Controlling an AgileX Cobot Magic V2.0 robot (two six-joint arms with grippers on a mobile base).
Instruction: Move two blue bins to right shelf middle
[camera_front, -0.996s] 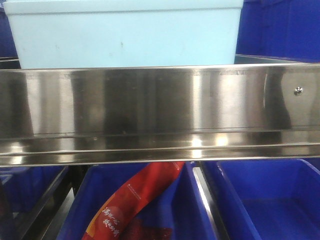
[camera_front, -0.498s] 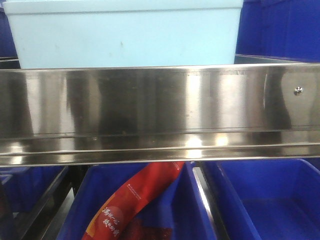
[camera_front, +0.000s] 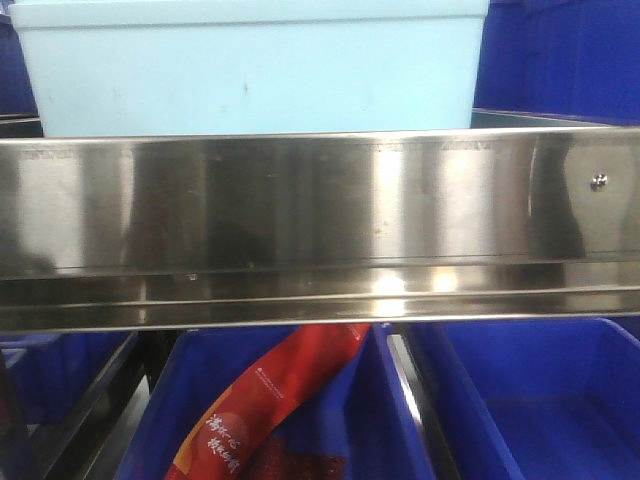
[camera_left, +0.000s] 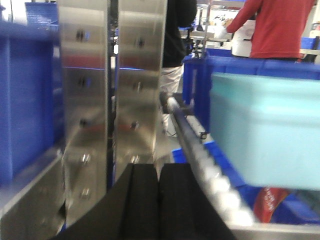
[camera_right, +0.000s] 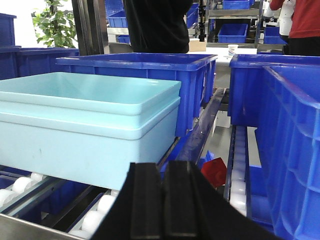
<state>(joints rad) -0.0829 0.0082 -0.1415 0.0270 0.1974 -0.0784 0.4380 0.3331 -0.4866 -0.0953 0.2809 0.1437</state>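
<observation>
Two pale blue bins (camera_right: 90, 125) sit nested, one inside the other, on the white rollers of the steel shelf tier. In the front view the bin wall (camera_front: 250, 75) stands just behind the wide shiny front rail (camera_front: 320, 210), which has a small screw (camera_front: 598, 181) near its right end. My right gripper (camera_right: 163, 200) is shut and empty, in front of the bins' right corner and apart from them. My left gripper (camera_left: 159, 200) is shut and empty, left of the bins (camera_left: 265, 135), beside the roller track (camera_left: 200, 155).
Dark blue bins (camera_right: 145, 75) stand behind the pale ones and to their right (camera_right: 295, 150). Steel uprights (camera_left: 110, 85) rise left of the left gripper. Below the rail are more dark blue bins (camera_front: 530, 400) and a red packet (camera_front: 270, 400). People stand in the background.
Nothing has clearly moved. Only the reflections on the front rail have shifted a little.
</observation>
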